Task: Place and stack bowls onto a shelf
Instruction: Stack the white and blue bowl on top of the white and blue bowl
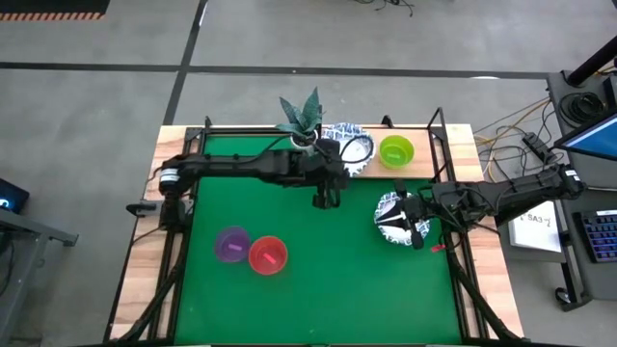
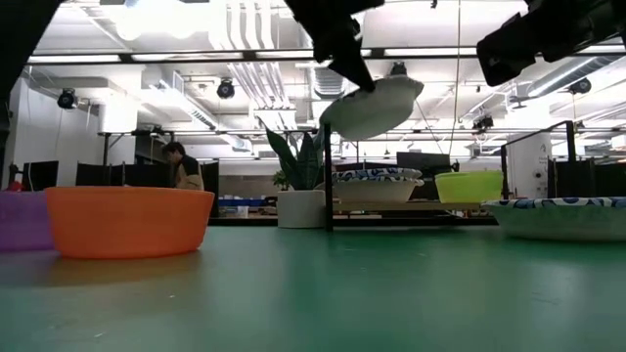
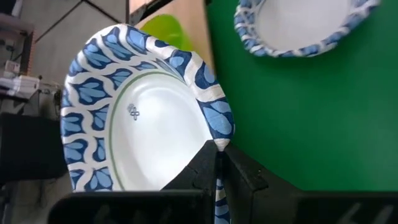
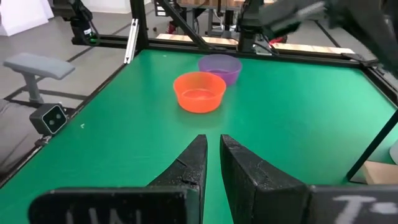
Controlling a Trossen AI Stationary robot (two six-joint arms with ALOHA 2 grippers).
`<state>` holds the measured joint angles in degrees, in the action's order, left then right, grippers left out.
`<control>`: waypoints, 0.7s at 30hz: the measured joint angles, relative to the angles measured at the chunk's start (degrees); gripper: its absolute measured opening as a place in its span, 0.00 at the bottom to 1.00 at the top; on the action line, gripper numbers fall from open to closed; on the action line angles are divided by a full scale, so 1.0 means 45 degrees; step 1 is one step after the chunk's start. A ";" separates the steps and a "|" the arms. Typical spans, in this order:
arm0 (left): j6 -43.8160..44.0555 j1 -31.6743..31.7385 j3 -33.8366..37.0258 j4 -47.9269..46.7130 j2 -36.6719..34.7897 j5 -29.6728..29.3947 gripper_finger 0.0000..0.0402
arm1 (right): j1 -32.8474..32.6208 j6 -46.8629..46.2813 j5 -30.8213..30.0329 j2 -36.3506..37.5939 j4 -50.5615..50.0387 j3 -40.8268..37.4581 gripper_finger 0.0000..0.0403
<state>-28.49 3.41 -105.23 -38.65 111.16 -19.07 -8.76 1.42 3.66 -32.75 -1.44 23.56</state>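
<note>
Left gripper (image 1: pixel 326 200): fingers clamped on the rim of a round white bowl with blue patterned rim (image 3: pixel 146 121), held tilted in the air, just short of the pale wooden shelf board (image 1: pixel 424 159) at the far edge of the green mat (image 1: pixel 318 280). Shelf lay beyond the fingers; already holding another blue-rimmed bowl (image 1: pixel 347 145) and a green plastic bowl (image 1: pixel 396 151), potted plant (image 1: pixel 301 118) beside.

Right gripper (image 1: pixel 416 234): fingers narrowly parted, empty, over a third blue-rimmed bowl (image 1: pixel 390 218) near the mat's right edge.

Purple bowl (image 1: pixel 231 245), red bowl (image 1: pixel 268 255): touching, near the left.
</note>
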 joint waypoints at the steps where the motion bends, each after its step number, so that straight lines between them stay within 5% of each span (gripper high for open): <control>1: 0.0000 0.0093 -0.0061 0.0050 0.0084 0.0000 0.00 | 0.0002 0.0009 0.0000 0.0008 0.0004 -0.0002 0.08; 21: -0.0164 0.1334 -0.0670 0.0660 0.1199 -0.0004 0.00 | 0.0002 0.0023 -0.0041 0.0009 -0.0005 -0.0002 0.08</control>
<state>-29.23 9.41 -108.25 -35.68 116.55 -19.09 -8.75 1.53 3.47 -32.71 -1.46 23.55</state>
